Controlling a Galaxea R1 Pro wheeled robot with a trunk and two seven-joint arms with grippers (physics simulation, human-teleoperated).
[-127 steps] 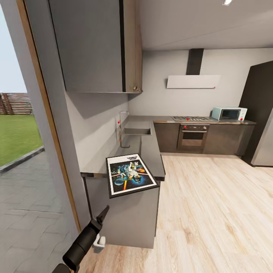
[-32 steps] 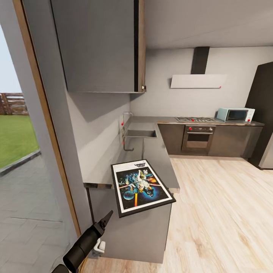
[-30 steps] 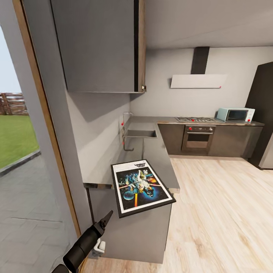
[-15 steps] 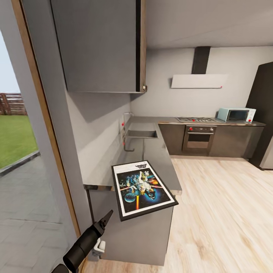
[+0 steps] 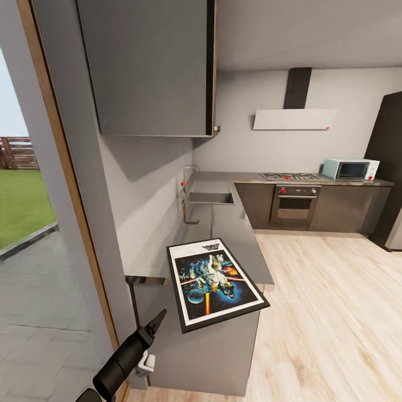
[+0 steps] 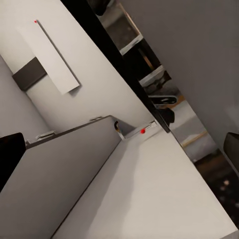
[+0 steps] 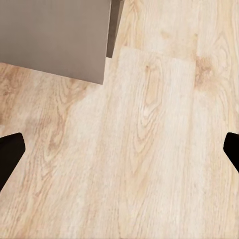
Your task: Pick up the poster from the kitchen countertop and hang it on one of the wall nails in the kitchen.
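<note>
We see the kitchen from its doorway end, and we go from the big things to the small. The long grey counter (image 5: 245, 245) runs away from us along the left wall and then turns along the far wall, where the oven (image 5: 294, 202) and the teal microwave (image 5: 350, 168) stand. Its near end is the part closest to us, so we judge that the poster (image 5: 215, 282) lies there to be reached without going deep into the room.

The poster lies flat on this near end, face up, turned a little askew, and its whole near side juts far over the front edge. This overhang could give a finger a place to go under the frame. It has a black frame, a white inner border and colourful figures on a dark blue ground; the title is on the side far from us, so it reads upside down for us.

The left arm (image 5: 125, 357) hangs low beside the counter, its fingertips close to the poster's left edge. Its hand (image 6: 119, 144) and the right hand (image 7: 119, 149) both show dark fingertips at opposite picture edges, so both are spread wide and grasp nothing. The right one looks down on the wood floor (image 7: 149, 149).

We cannot make out any wall nail.
</note>
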